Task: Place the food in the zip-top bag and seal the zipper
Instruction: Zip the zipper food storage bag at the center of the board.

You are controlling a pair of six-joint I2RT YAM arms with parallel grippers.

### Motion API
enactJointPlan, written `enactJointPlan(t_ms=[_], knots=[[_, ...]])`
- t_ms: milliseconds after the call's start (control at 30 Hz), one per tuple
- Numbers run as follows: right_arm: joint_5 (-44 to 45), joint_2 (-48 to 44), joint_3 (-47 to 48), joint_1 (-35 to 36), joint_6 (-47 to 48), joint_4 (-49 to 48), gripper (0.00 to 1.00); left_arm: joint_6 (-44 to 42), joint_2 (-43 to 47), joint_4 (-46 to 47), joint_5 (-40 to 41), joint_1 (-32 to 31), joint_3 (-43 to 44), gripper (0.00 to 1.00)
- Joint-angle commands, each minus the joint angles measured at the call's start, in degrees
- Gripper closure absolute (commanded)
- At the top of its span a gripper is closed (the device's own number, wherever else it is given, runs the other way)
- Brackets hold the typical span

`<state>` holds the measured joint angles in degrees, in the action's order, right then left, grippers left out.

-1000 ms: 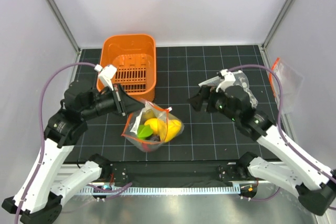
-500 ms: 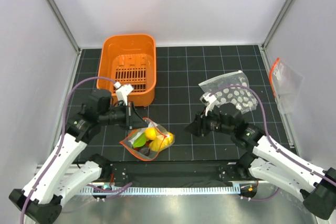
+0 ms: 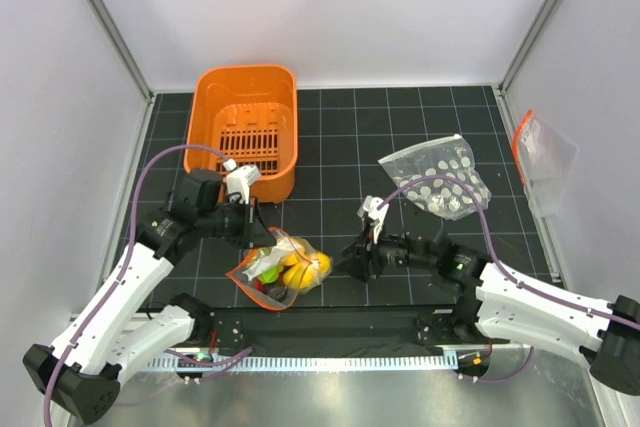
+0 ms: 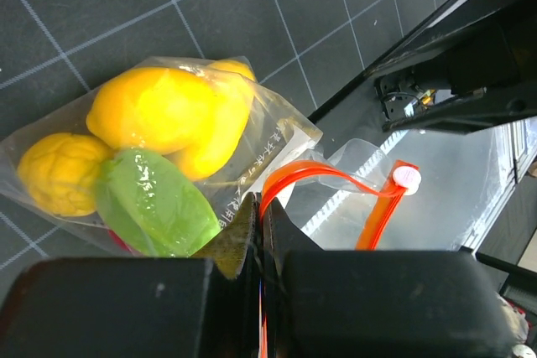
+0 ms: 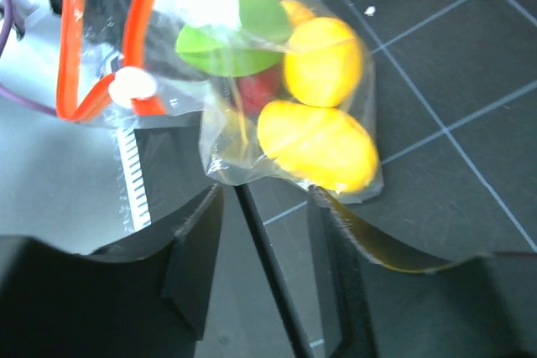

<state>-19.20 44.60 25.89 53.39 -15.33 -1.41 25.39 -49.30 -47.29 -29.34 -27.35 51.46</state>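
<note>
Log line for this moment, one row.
food in zip-top bag | zipper unsealed | left gripper jaws shut on bag edge | right gripper jaws open, empty

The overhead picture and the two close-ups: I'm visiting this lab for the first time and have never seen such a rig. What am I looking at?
Two robot arms are bolted at the near edge of the table. The wide picture comes from a camera above and behind them. Each close-up comes from a camera on one arm's wrist. On the black table stand an orange basket and a dotted clear bag. Another clear pouch sits against the right wall. The left hand is shut on the zipper of the zip-top bag, which holds toy food: yellow, green and red pieces. The right hand is open just beside the bag, holding nothing.
</note>
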Motion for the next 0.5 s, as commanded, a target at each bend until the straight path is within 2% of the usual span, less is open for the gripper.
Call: enactJointPlan(t_ms=[0,200,467], knots=[[-1.9,1.9,1.0,1.9,3.3,-7.4,0.47,-1.0,0.4,2.2,0.7,0.2,0.4,1.00],[-1.5,4.9,1.5,5.8,7.5,-10.5,0.38,-0.2,-0.3,4.9,0.1,0.2,-1.2,1.00],[2.5,10.3,5.6,6.7,12.3,-11.3,0.38,-0.1,-0.7,5.8,0.3,0.3,-1.8,1.00]])
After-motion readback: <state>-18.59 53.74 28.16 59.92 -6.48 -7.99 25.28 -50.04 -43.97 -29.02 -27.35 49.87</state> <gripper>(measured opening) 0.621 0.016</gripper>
